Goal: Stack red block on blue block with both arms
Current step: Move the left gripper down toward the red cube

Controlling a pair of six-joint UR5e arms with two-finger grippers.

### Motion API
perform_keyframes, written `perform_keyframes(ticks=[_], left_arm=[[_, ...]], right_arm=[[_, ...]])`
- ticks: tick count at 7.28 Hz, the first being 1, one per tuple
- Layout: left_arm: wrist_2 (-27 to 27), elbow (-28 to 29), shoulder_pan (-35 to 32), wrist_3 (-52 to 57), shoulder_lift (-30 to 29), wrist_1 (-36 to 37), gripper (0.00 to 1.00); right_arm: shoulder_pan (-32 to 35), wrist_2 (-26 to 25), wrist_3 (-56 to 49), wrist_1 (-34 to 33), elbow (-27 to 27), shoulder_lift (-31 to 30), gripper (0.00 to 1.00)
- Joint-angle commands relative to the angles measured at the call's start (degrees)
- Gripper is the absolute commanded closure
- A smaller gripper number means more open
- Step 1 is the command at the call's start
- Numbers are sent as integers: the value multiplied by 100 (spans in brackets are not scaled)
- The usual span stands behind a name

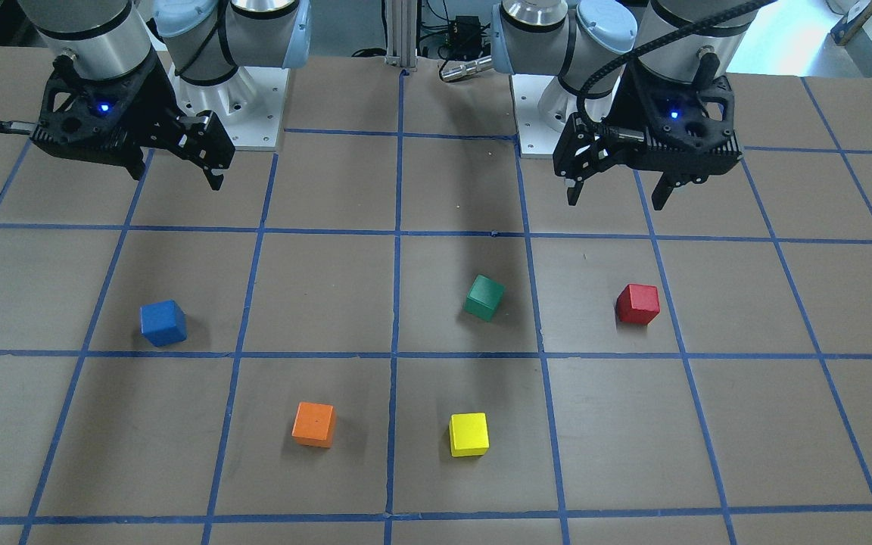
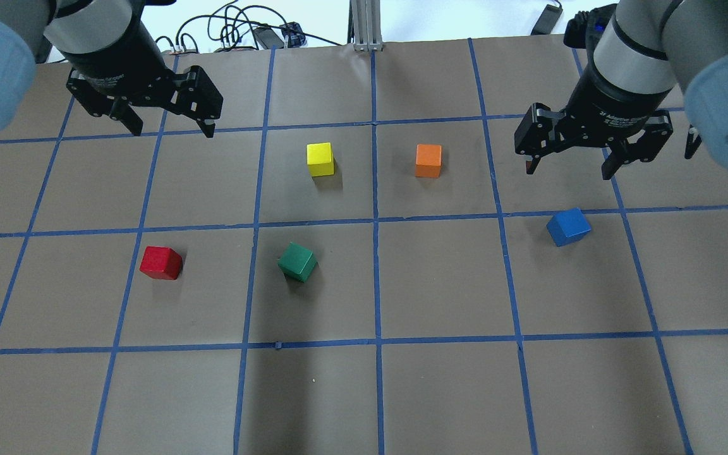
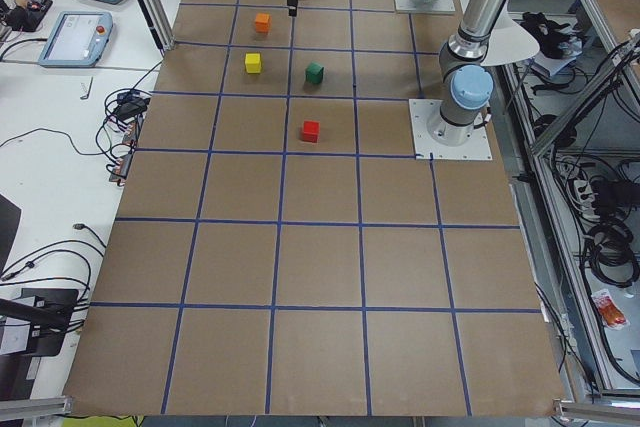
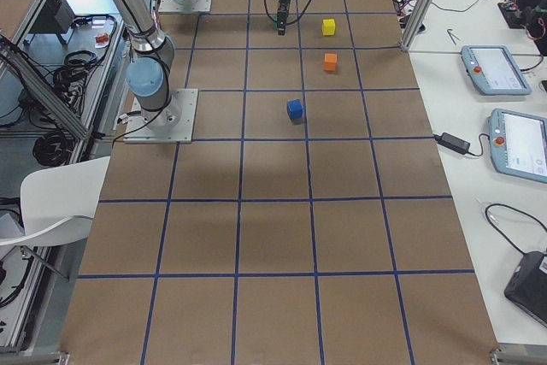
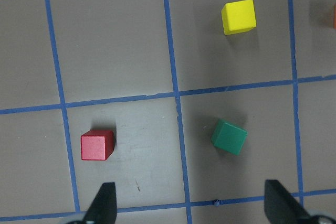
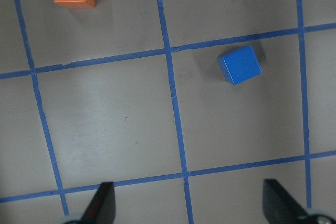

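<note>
yellow cube (image 1: pixel 468 434) sits nearest; red block (image 1: pixel 638 304), blue block (image 1: pixel 163 323) well apart; left gripper (image 1: pixel 616 203) and right gripper (image 1: pixel 176 180) wide.

Brown blue-taped table (image 2: pixel 440 392), white side benches (image 3: pixel 60 147), perhaps tablets (image 4: pixel 521 144)

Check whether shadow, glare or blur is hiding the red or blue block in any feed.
Overhead exterior: a broad soft shadow lies by the green block; the red block and blue block are evenly lit, no glare. Exterior front-facing: the same central shadow band, both blocks sharp. Wrist views: in focus, each block casting only a small soft shadow. Side views: blocks very small.
</note>
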Motion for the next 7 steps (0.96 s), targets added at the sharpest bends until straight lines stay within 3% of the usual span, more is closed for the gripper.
perform_keyframes(ticks=[1, 5, 7], left_arm=[[-50, -95, 39, -25, -12, 78, 0], [-41, -139, 162, -34, 75, -18, 0], [-50, -95, 495, 1, 75, -554, 0]], right_arm=[[0, 0, 0, 0, 0, 0, 0], [0, 0, 0, 0, 0, 0, 0], [0, 0, 0, 9, 0, 0, 0]])
